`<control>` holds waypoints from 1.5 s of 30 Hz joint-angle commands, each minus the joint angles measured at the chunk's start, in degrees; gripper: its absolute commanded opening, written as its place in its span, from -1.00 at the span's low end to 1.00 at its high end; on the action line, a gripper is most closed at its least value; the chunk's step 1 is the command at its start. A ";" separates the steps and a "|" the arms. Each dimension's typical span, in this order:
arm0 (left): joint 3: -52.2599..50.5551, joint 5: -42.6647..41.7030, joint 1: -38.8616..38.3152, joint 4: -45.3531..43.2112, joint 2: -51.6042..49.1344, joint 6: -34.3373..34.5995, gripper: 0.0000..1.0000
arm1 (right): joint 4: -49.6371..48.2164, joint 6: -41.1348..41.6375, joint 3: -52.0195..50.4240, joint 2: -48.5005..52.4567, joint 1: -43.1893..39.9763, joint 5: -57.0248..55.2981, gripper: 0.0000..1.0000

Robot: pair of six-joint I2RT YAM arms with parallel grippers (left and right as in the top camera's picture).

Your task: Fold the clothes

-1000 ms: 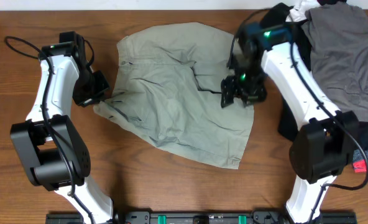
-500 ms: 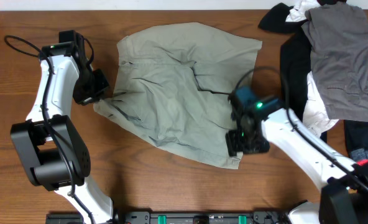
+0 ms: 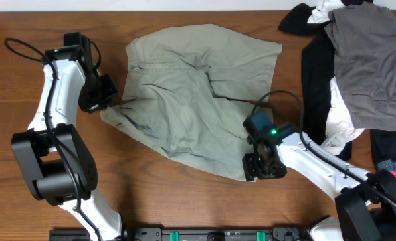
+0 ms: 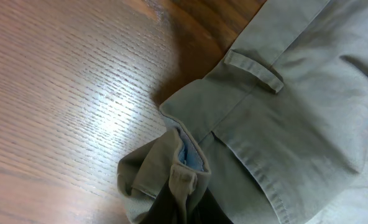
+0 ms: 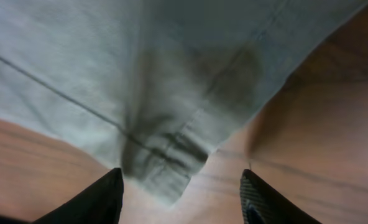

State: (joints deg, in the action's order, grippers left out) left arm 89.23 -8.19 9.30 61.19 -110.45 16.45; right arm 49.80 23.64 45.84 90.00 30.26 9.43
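My right gripper (image 3: 259,167) has swung down to the lower right hem corner of the khaki shorts (image 3: 198,100), with its fingers apart astride that corner. My left gripper (image 3: 108,99) pinches the waistband corner. The shorts lie spread and rumpled on the table (image 3: 184,207), and I judge no fold has been made yet.

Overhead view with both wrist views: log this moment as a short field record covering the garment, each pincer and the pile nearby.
garment: khaki shorts, spread out but wrinkled on the table
left pincer: shut on the shorts' left edge, fabric bunched in it
right pincer: open, fingers either side of the near-right hem corner, not yet gripping
pile: grey garment lying over black garment, right of the shorts
fold: not yet made
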 commanded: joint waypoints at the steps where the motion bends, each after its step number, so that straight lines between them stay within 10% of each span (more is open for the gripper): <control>1: 0.24 0.26 0.15 -0.02 1.92 -0.76 -0.88 | -2.75 -0.70 -2.43 -0.09 0.57 1.99 0.09; 12: 0.24 0.26 0.15 0.04 1.92 -0.79 -0.88 | -6.01 -1.44 -2.95 -0.09 0.50 3.04 -0.97; 45: 0.22 8.04 0.15 16.39 24.79 -0.66 -0.88 | 24.15 -20.65 41.20 -4.26 -35.21 2.84 -0.97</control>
State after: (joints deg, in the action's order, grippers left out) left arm 89.21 -5.13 8.34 76.88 -87.22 15.20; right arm 74.28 7.57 83.70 87.61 -3.44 16.38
